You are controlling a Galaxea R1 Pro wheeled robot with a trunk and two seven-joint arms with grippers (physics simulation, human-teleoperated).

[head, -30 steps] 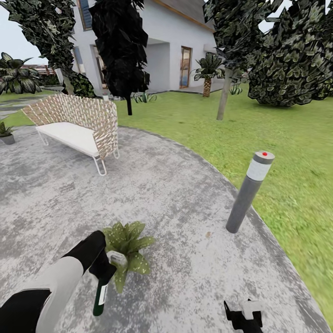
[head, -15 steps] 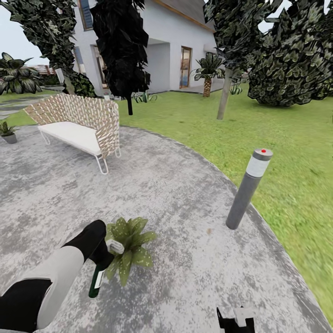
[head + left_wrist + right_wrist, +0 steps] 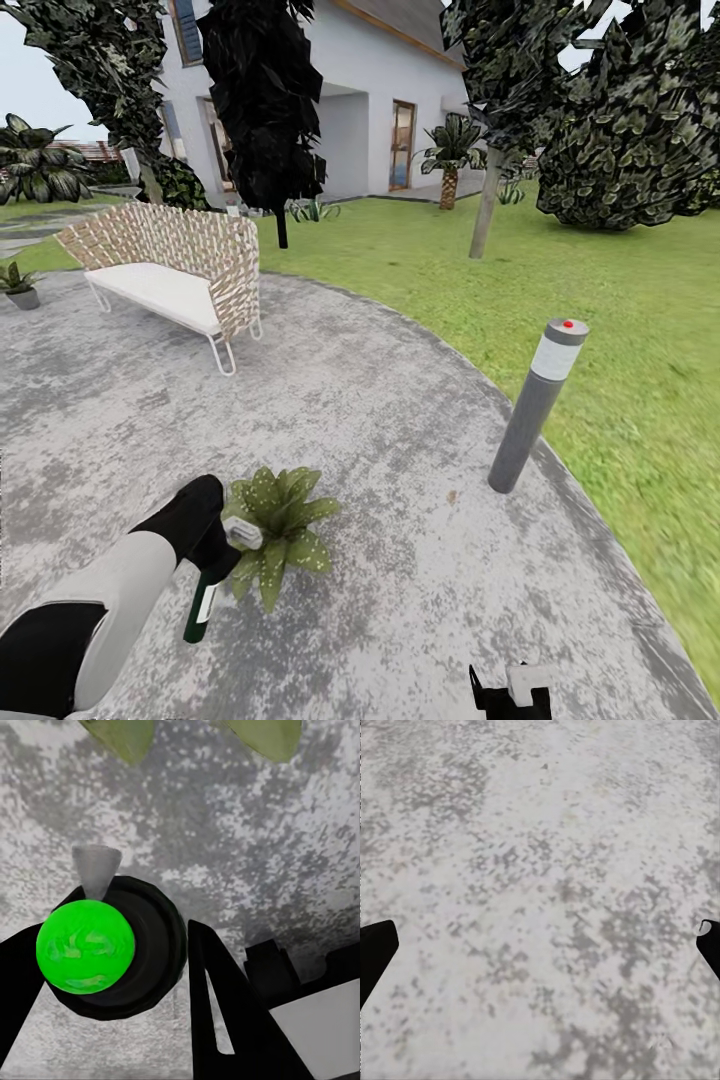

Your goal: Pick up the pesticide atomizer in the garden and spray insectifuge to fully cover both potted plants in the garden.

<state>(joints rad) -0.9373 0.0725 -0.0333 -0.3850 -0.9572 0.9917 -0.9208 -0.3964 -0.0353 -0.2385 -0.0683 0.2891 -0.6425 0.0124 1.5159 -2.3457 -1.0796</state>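
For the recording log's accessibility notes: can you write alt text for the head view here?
The left hand holds the pesticide atomizer, its pale head beside a small potted plant on round grey paving. A wicker bench and second potted plant sit farther back, a bollard light at the lawn edge.

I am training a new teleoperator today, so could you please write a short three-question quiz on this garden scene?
1. True or false: the left end effector holds the pesticide atomizer beside the near potted plant.
2. What stands on the paving's edge by the lawn? A) bollard light B) fountain C) bicycle
3. Fill in: the second potted plant sits left of the wicker ____.

Key: 1 true; 2 A; 3 bench.
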